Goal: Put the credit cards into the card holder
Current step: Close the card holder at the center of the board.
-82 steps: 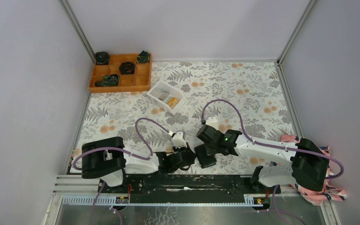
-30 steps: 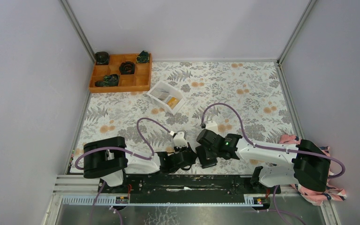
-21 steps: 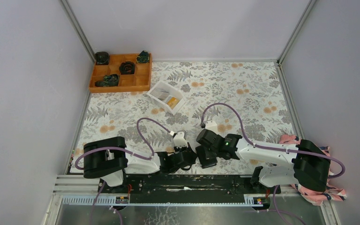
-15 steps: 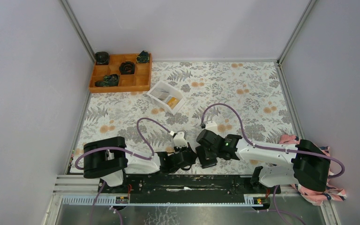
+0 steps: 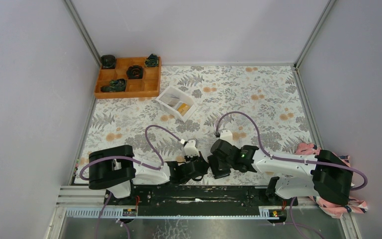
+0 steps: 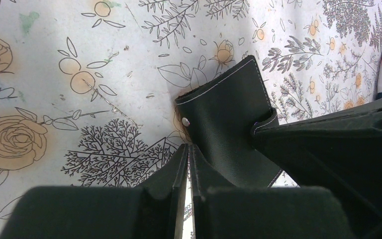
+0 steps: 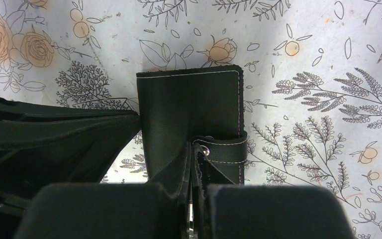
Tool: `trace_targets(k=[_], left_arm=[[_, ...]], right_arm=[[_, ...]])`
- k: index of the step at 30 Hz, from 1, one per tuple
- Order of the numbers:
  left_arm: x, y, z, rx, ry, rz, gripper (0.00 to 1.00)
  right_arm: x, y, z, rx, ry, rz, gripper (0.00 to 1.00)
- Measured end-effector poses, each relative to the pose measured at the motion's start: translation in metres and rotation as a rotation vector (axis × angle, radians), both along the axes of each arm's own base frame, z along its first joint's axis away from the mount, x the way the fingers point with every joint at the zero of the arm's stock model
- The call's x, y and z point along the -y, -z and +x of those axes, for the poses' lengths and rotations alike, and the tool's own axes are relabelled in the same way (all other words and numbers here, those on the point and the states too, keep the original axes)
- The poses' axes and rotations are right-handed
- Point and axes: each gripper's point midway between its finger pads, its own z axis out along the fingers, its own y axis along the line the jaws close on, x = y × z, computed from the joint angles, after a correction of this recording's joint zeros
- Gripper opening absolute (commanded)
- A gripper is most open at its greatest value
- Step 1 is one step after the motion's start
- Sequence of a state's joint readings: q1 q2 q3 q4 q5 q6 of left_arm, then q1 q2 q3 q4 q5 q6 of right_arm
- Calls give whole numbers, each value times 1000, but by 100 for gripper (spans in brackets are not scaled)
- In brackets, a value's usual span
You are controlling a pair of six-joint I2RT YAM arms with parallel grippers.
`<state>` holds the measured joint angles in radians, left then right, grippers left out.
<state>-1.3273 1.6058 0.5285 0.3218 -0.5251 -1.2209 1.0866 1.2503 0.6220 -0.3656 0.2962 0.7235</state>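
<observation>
The black card holder (image 5: 220, 171) lies folded on the flowered table close to the arm bases. My left gripper (image 6: 189, 147) is closed to a thin slit, with the holder's (image 6: 229, 119) stitched edge by the snap stud running in between its tips. My right gripper (image 7: 195, 147) is shut on the clasp tab over the holder (image 7: 189, 99). The left fingers (image 7: 79, 134) reach the holder's left edge. In the top view both grippers, left (image 5: 202, 166) and right (image 5: 218, 162), meet at the holder. The credit cards (image 5: 182, 107), one whitish and one orange-yellow, lie in the white tray.
The white tray (image 5: 166, 94) sits mid-table behind the arms. An orange compartmented box (image 5: 128, 88) with dark items stands at the back left corner. A pink patterned cloth (image 5: 348, 201) lies beside the right arm's base. Grey walls enclose three sides.
The right gripper has drawn a little toward the near edge at the holder, and its cable loop has sunk. The left arm has not moved.
</observation>
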Motion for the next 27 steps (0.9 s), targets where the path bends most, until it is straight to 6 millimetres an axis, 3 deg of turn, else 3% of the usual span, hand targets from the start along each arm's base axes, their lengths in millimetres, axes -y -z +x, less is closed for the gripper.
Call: trace_targets(k=[13, 27], left_arm=[[3, 0, 0, 1, 1, 0, 11], [4, 0, -1, 1, 0, 2, 11]], right_arm=[[6, 0, 0, 22, 19, 34, 0], [11, 5, 13, 24, 102, 145, 0]])
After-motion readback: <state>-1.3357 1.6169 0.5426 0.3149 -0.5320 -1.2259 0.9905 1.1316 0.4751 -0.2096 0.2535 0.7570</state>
